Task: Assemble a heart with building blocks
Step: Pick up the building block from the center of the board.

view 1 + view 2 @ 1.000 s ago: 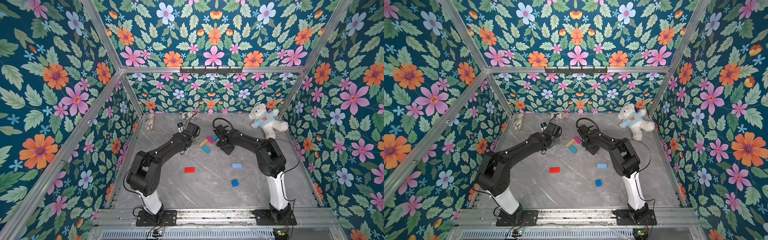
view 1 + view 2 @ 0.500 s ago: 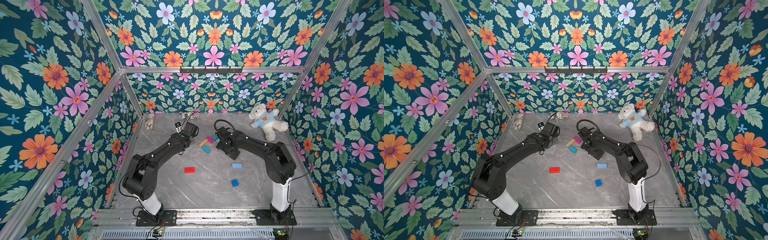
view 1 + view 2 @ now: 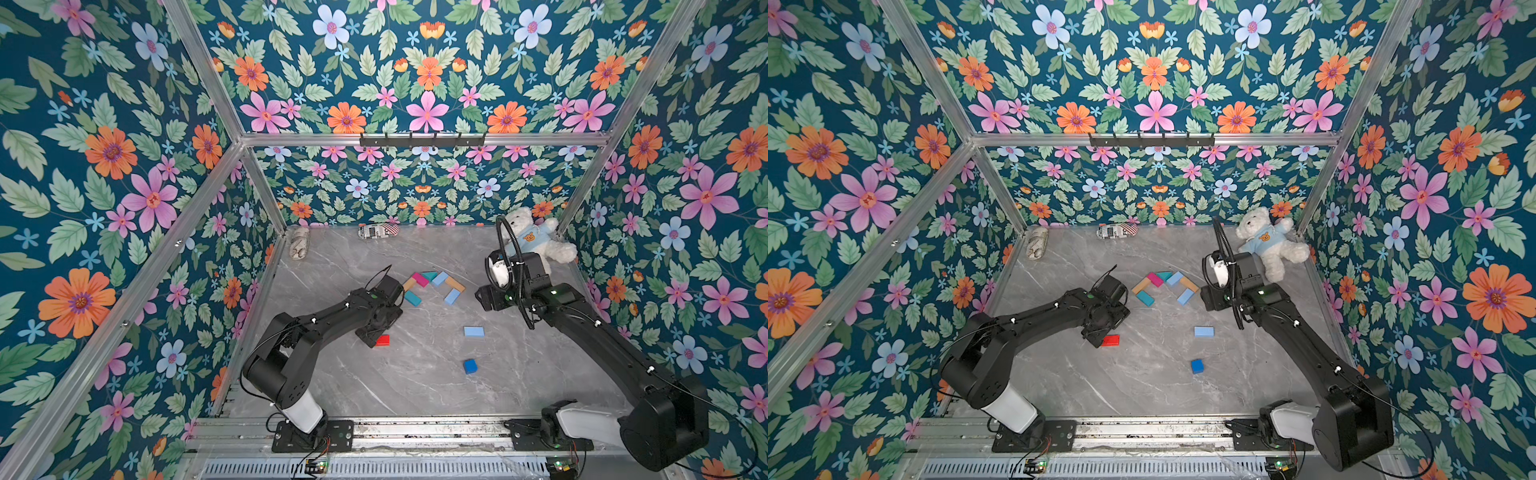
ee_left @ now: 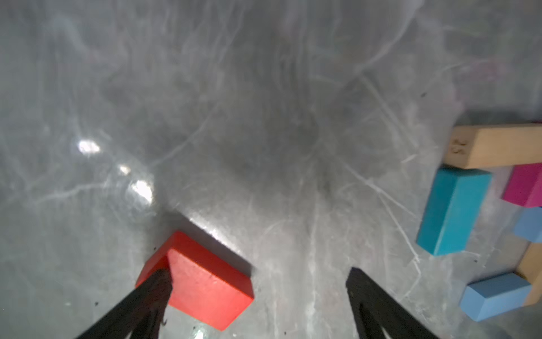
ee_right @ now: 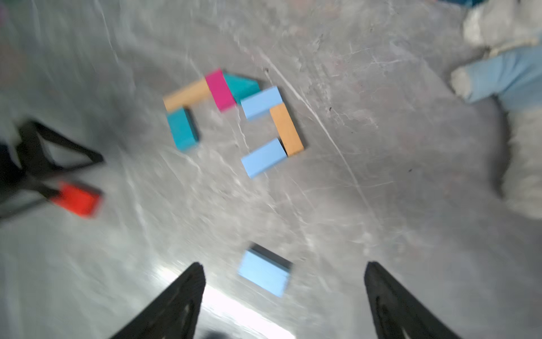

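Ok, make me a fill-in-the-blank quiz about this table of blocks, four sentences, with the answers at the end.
1. The open left claw hangs by the ____ block.
2. Apart from the unfinished heart, ____ blocks lie loose on the table.
3. The open right claw points down at a loose light ____ block.
4. The white ____ lies in a far corner.
Missing words: red; three; blue; teddy bear.
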Controlling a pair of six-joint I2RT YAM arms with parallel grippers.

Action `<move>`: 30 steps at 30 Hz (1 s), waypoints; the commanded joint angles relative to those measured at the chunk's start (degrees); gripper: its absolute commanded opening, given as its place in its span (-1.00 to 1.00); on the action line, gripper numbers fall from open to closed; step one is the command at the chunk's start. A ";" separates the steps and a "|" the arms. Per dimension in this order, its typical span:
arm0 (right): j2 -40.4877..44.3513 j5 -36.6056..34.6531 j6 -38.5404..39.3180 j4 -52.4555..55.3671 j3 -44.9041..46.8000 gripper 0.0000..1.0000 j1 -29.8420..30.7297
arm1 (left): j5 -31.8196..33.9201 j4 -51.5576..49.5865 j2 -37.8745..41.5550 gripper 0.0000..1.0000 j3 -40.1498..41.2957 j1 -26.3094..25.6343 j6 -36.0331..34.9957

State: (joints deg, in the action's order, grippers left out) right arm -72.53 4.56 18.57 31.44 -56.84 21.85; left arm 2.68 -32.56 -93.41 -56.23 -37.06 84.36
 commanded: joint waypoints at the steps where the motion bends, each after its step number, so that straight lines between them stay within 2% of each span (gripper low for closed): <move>1: -0.32 -4.16 28.58 7.96 3.39 0.66 0.26 | -3.29 -0.18 0.24 0.80 1.76 -0.60 7.86; 4: -0.97 -4.97 30.15 5.12 5.77 0.62 0.30 | -2.96 -0.60 0.40 0.72 2.15 -1.00 9.15; 7: -3.30 -1.29 29.73 3.65 6.13 0.57 0.83 | -3.54 -0.92 0.42 0.67 2.19 -1.30 9.83; 16: -8.51 0.73 29.42 0.19 7.42 0.57 2.76 | -2.76 -6.89 3.31 0.71 0.49 -2.14 11.80; 30: -18.19 1.33 30.12 -0.40 3.20 0.53 5.05 | -5.74 -3.12 0.73 0.63 4.12 -1.97 14.15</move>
State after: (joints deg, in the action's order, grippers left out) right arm -89.71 5.10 47.70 30.37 -52.88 26.57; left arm -2.59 -35.81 -92.25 -52.45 -39.20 97.51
